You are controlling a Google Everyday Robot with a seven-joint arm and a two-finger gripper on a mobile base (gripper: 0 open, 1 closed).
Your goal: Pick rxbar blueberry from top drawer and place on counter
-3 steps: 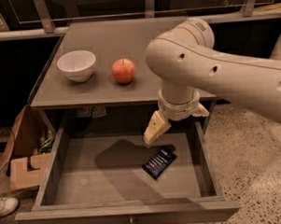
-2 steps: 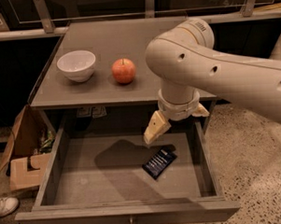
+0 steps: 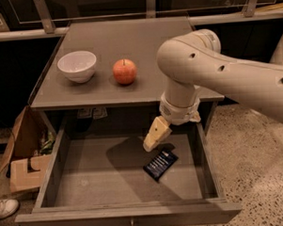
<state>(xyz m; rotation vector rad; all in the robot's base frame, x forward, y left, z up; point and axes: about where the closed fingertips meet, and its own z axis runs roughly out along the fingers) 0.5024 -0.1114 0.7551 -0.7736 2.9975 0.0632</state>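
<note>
The bar [image 3: 160, 164] lies flat on the floor of the open drawer [image 3: 102, 180], toward 3 o'clock of the floor's middle, turned on a slant so its long axis runs from about 1 to 7 o'clock. The gripper [image 3: 149, 144] hangs inside the drawer opening, near the bar at its 1 o'clock and apparently above it, not touching; it is spread fully open. The step in hand looks like the reach to grasp, with the pick itself not yet made. To do it well, the gripper should shift toward 7 o'clock until it is centred over the wrapper, then turn at the wrist so it closes across the bar's short width and not along its length. It should descend straight and slowly, since the bar is thin and the grip has to get down to the drawer floor without scraping hard. The right drawer wall sits at 3 o'clock of the bar, so the arm [image 3: 215, 74] needs to stay clear of it. On the bench [image 3: 143, 39], the bowl [image 3: 77, 66] and apple [image 3: 124, 71] fill the left half; the right half looks the better spot for the drop.
</note>
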